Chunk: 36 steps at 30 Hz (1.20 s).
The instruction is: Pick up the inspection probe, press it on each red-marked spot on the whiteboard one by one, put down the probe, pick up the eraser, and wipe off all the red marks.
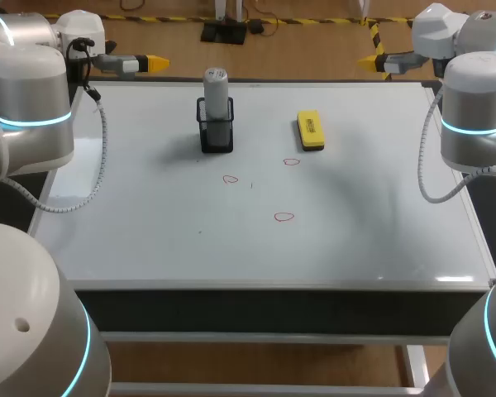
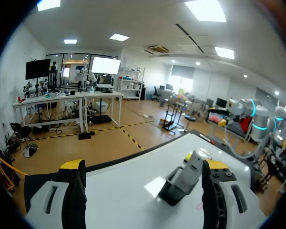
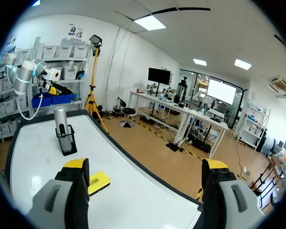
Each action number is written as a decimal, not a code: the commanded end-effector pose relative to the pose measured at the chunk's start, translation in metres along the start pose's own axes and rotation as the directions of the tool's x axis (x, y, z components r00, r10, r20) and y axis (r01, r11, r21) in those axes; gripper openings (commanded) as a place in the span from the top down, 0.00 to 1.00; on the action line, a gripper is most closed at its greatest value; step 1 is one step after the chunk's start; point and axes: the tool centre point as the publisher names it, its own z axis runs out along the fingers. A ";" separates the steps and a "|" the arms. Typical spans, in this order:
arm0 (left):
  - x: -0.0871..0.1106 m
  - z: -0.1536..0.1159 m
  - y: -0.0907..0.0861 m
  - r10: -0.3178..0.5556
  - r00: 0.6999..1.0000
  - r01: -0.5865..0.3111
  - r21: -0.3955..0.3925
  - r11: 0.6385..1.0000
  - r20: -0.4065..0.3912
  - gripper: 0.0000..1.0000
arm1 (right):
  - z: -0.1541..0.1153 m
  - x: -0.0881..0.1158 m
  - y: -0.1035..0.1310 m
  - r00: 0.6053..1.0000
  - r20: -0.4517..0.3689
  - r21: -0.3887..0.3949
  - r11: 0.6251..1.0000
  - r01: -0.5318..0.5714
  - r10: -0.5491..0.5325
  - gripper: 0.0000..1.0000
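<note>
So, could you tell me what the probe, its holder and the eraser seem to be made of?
Probe: probably metal or grey plastic, smooth with a dull sheen. Holder: black, matte, likely plastic. Eraser: yellow, matte body, likely plastic or foam.

Black holder (image 1: 217, 139) stands upright on the bench (image 1: 256, 310), back half, left of centre. Bench front panel is dark, pale frame rail below.

A grey cylindrical probe (image 1: 216, 89) stands upright in a black holder (image 1: 217, 137) on the white whiteboard tabletop (image 1: 140, 223). A yellow rectangular eraser (image 1: 310, 131) lies near it, and three small red marks (image 1: 231, 179) are drawn in front of both.
</note>
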 end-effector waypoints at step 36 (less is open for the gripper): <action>0.051 0.041 0.029 0.289 0.747 -0.158 0.262 0.952 -0.599 0.00 | 0.000 0.000 0.000 1.000 -0.001 -0.001 1.000 0.000 0.000 0.00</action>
